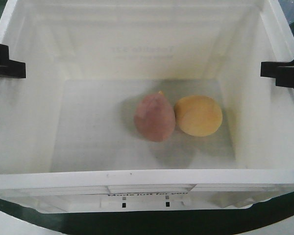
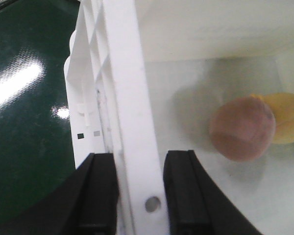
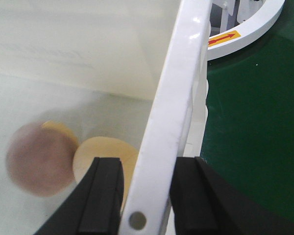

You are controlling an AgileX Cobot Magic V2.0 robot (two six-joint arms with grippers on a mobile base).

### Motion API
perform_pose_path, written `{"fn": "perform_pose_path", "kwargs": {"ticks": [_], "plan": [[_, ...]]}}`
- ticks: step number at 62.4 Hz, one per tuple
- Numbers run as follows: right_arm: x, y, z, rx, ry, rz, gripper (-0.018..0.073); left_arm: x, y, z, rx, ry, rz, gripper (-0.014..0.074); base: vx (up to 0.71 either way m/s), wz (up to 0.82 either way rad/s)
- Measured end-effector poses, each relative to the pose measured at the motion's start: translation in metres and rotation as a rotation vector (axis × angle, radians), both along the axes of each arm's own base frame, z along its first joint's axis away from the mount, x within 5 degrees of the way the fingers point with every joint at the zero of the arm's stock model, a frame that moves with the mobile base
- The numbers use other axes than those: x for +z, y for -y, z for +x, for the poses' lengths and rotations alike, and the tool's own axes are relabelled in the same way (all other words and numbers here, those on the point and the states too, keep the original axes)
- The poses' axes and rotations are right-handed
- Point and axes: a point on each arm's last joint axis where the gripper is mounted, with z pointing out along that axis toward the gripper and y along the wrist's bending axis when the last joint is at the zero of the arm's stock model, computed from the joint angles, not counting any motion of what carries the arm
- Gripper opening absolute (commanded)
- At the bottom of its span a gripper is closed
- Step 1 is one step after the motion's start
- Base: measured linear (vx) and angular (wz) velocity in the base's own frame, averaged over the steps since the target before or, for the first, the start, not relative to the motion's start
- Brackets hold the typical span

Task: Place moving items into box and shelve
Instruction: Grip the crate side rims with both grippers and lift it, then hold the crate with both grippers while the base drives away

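Observation:
The white box (image 1: 137, 178) fills the front view, with part of its black print on the near face. The dusty pink ball (image 1: 154, 118) and the yellow-orange ball (image 1: 198, 115) lie touching on its floor. My left gripper (image 1: 5, 61) straddles the box's left rim and my right gripper (image 1: 284, 68) straddles the right rim. In the left wrist view the gripper (image 2: 139, 161) is closed over the rim (image 2: 125, 73), with the pink ball (image 2: 241, 128) and yellow ball (image 2: 286, 117) beyond. In the right wrist view the gripper (image 3: 147, 166) clamps the rim (image 3: 181, 73), with the yellow ball (image 3: 100, 156) and pink ball (image 3: 36, 159) inside.
A dark green surface (image 2: 24, 122) lies outside the box on both sides (image 3: 255, 122). A white curved base with a red arrow label (image 3: 225, 36) sits beyond the box's right side. White curved edges show at the bottom corners of the front view (image 1: 5, 225).

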Motion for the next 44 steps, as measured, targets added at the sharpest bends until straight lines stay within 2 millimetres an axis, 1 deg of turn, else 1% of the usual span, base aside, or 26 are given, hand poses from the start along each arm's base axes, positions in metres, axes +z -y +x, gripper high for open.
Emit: {"fn": "perform_pose_path", "kwargs": {"ticks": [44], "plan": [[-0.0009, -0.0001, -0.0007, 0.006, -0.011, -0.005, -0.0006, -0.0001, -0.0001, -0.0012, -0.001, -0.007, -0.002, -0.0003, 0.00, 0.00]]}}
